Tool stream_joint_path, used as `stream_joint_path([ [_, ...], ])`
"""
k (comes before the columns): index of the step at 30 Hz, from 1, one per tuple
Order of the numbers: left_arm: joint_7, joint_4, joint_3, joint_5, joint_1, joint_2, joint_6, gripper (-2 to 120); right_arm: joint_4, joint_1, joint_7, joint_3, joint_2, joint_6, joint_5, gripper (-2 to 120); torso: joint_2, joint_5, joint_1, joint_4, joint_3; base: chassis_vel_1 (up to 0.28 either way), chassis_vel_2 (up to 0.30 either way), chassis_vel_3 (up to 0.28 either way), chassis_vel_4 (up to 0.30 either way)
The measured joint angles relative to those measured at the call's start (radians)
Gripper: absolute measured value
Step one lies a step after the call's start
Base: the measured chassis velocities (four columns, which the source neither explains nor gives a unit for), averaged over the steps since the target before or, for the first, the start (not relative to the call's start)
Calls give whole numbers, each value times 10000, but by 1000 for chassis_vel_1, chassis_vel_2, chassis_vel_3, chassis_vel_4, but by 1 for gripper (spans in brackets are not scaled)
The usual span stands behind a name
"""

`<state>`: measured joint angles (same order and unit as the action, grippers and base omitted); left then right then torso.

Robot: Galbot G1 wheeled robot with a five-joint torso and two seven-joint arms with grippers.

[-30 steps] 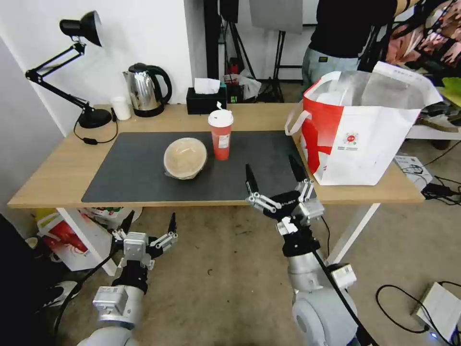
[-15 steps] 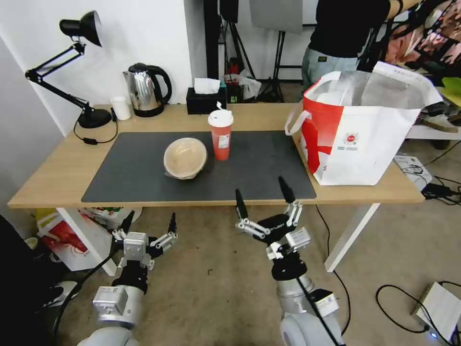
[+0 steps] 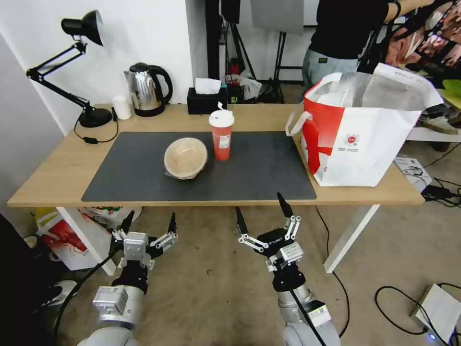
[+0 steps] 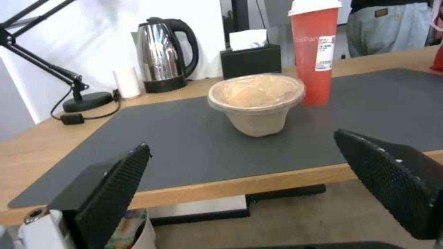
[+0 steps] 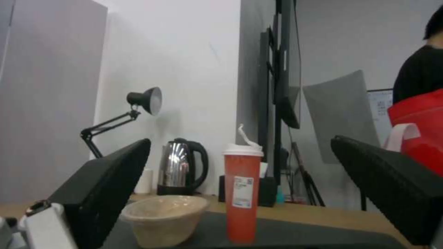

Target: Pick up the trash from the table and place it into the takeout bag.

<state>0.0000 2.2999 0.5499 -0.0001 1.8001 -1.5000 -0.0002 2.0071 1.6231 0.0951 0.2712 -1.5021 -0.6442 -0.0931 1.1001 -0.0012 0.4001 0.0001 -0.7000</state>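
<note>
The long light-wood tabletop with white legs carried a large dark grey mat over its middle. Near the mat's centre sat the tan round lidded bowl, and just beside it, toward the far edge, stood the tall red drink cup with a white lid, upright; whether the two touched could not be told. At the tabletop's right end stood the large boxy white takeout bag with a red side panel, its mouth open and silvery lining showing, a white loop handle hanging over the red side. Something white and round lay inside the bag near the red panel, too hidden to identify.

Along the far edge stood a black tissue box, a steel electric kettle, a small white cup and a black desk lamp at the far left corner.

The right pincer hung higher than the tabletop, in front of its near edge by the mat's right part, fingers spread apart and empty. The left pincer hung lower, though still higher than the tabletop, in front of the near edge toward the left end, likewise spread wide and holding nothing.
</note>
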Motion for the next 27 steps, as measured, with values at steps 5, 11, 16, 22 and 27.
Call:
stream_joint_path([
  [5,0,0,0,0,0,0,0,100,-18,203,-65,80,107,18,-38,100,1,19,-1,-3,0,0,0,0,0],
  [11,0,0,0,0,0,0,0,100,-188,314,-269,159,190,64,-75,100,0,21,0,-4,0,0,0,0,0],
  [16,0,0,0,0,0,0,0,100,-95,526,-759,162,237,381,-224,100,0,21,-1,-1,1,0,0,0,0],
  [22,0,0,0,0,0,0,0,100,130,818,-1463,151,413,912,-387,100,0,30,-1,-5,0,0,0,0,0],
  [27,0,0,0,0,0,0,0,100,157,887,-1520,130,539,1017,-373,100,0,38,0,-4,0,0,0,0,0],
])
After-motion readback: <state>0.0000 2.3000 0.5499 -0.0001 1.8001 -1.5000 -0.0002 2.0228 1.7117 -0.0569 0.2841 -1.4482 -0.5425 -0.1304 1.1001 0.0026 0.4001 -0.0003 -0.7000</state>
